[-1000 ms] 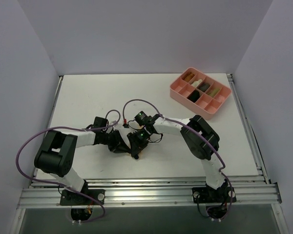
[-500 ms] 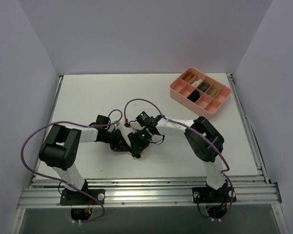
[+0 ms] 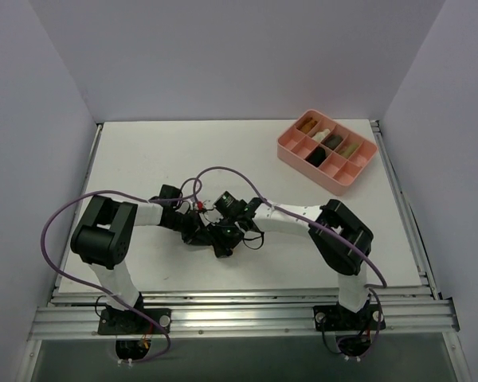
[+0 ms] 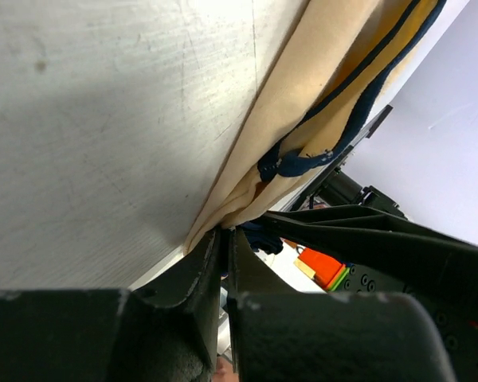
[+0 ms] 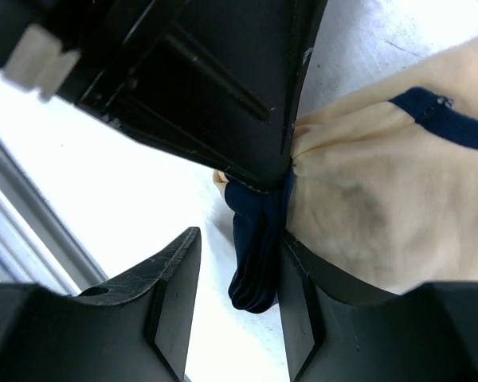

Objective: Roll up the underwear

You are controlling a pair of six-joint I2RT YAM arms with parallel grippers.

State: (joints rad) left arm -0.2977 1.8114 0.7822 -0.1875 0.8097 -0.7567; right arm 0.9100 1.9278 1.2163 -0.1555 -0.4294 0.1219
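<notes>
The left gripper point(image 4: 225, 239) is clenched almost fully on a corner of the underwear point(image 4: 303, 103). The tan cloth tapers down into the thin slit between its two fingers. From that pinch the fabric fans up and away across the white table point(image 4: 88, 119), lying against it, with dark trim looping along its folded edge.

The right gripper point(image 5: 237, 263) is released, its two fingers standing apart. A bunched fold of the dark trim sits in the gap, against the finger on the right of the wrist view and clear of the other one. Just beyond it, the black body of the left gripper bears down on the same bunched end of the garment, and the rest of the tan cloth spreads off to the right.

From above, both arms bend inward and their grippers meet tip to tip near the middle of the table, hiding nearly all of the garment. A pink divided tray point(image 3: 311, 171) sits well apart toward the far right corner, with small rolled cloths in several compartments.
</notes>
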